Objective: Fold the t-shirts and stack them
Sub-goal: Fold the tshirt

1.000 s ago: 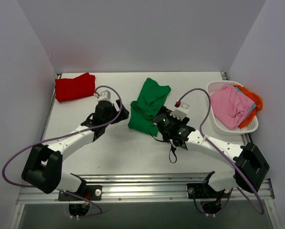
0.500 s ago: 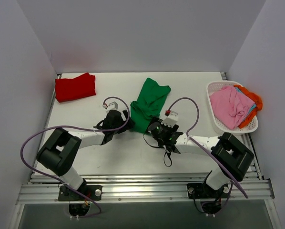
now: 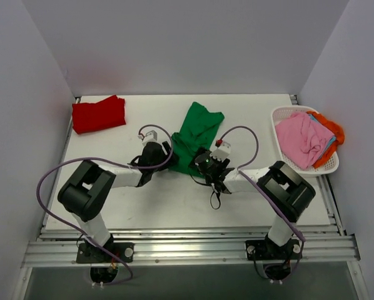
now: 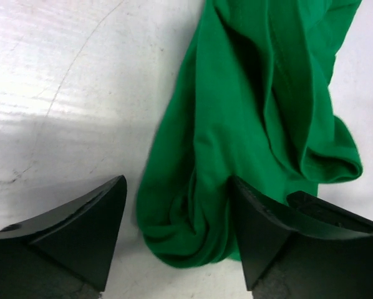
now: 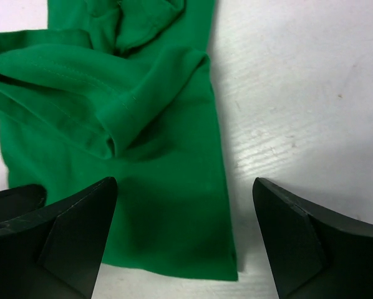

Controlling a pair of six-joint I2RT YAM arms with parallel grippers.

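A bright green t-shirt (image 3: 195, 132) lies crumpled in a long heap in the middle of the table. My left gripper (image 3: 164, 152) is open at its near left corner; the bunched corner (image 4: 193, 212) lies between the open fingers on the table. My right gripper (image 3: 201, 162) is open at its near right corner; the flat hem (image 5: 174, 230) lies between the fingers. A folded red t-shirt (image 3: 99, 114) lies at the far left. Pink (image 3: 303, 139), orange (image 3: 331, 130) and blue tees are heaped in the basket.
A white lattice basket (image 3: 291, 165) stands at the right edge of the table. The walls close in at the left, back and right. Purple cables loop over both arms.
Both arms have stretched forward and lowered. The left gripper moved right to the shirt's near left corner, the right gripper moved left to its near right corner. The shirts have not moved.
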